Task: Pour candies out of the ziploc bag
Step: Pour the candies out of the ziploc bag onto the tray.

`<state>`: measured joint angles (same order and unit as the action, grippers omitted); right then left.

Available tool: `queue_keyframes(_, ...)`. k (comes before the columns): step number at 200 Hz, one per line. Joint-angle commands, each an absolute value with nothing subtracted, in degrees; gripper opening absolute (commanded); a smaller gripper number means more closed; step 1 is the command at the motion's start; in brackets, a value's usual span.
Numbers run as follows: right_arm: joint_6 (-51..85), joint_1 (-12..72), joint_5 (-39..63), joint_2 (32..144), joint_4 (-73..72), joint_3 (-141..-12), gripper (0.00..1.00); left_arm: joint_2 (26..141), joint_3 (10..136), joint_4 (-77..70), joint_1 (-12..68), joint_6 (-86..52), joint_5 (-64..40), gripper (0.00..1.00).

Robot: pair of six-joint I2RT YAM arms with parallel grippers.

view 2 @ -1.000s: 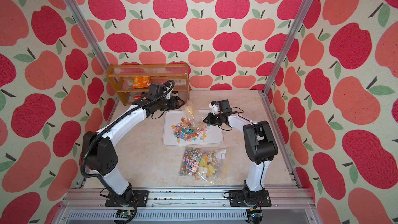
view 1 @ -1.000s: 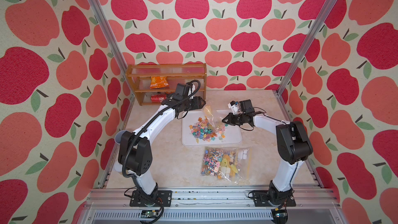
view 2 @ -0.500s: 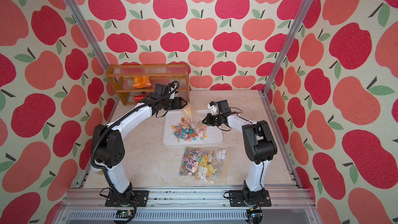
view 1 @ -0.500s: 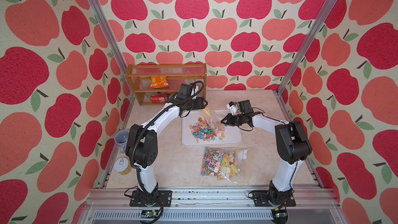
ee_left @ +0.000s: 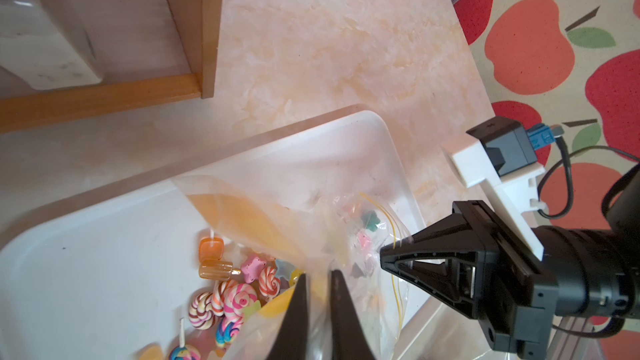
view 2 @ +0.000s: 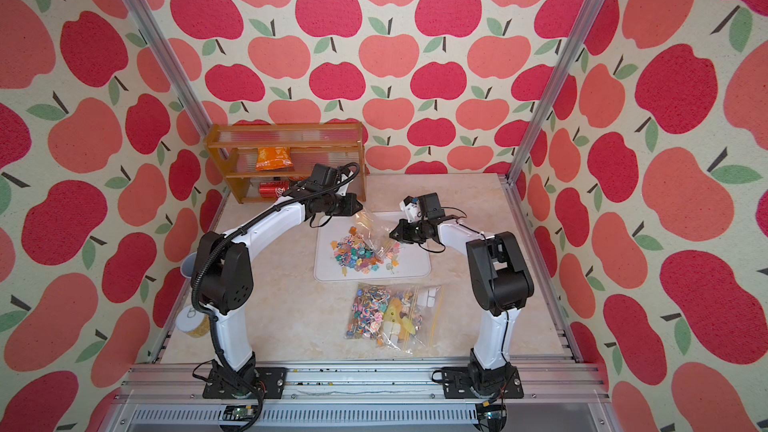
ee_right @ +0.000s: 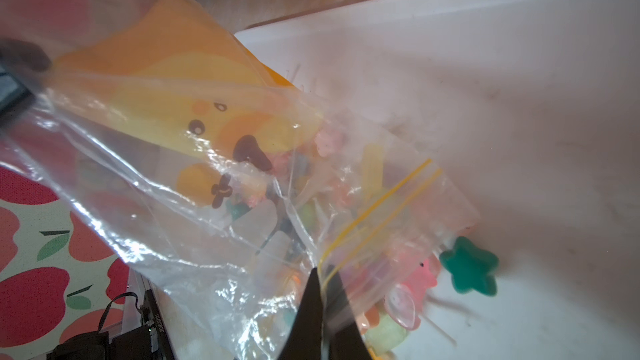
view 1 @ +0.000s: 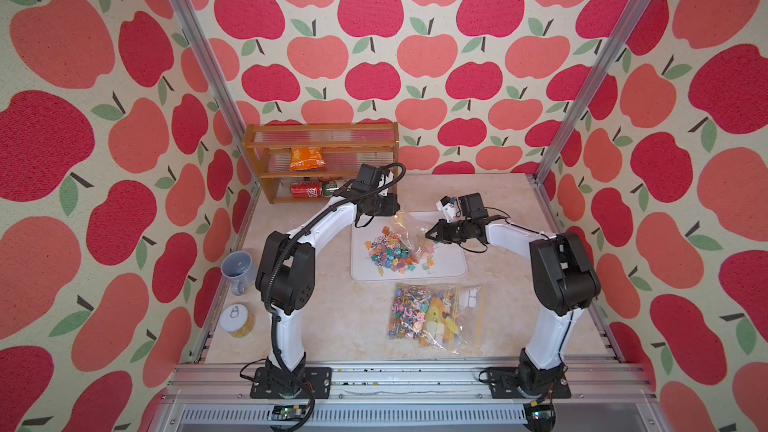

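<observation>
Two bags, two grippers, one tray (view 1: pixel 449 268). Left gripper (ee_left: pixel 317 273) is clamped on the lifted bag (view 1: pixel 409 226), right gripper (ee_right: pixel 320 271) pinches its yellow zip edge. Candies (view 1: pixel 390 252) heap in the tray under that bag, near both grippers; a few sit inside it. Full bag (view 1: pixel 432 317) lies flat on the table (view 1: pixel 332 317), just beside the tray.

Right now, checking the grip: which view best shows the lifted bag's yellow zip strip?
The right wrist view: the zip strip of the bag shows as two yellow lines running into the shut right pincer. The left wrist view gives only a thin line near that pincer; both top views show it too small to judge.
</observation>
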<state>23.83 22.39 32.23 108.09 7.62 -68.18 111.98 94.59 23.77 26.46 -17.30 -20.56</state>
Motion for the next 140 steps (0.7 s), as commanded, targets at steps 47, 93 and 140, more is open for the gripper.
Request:
queue_keyframes(47,22.6,23.2,32.4,108.4,9.0,-68.4,0.08,107.2,100.6,29.3,33.1,-10.9,-13.9,0.0)
queue_keyframes(93,22.2,23.7,32.6,109.0,9.5,-68.8,0.15,103.5,100.7,30.2,34.7,-11.0,-13.2,0.0)
queue_keyframes(140,22.7,23.9,32.8,108.8,8.9,-68.6,0.14,101.5,100.2,30.1,34.9,-12.2,-15.2,0.0)
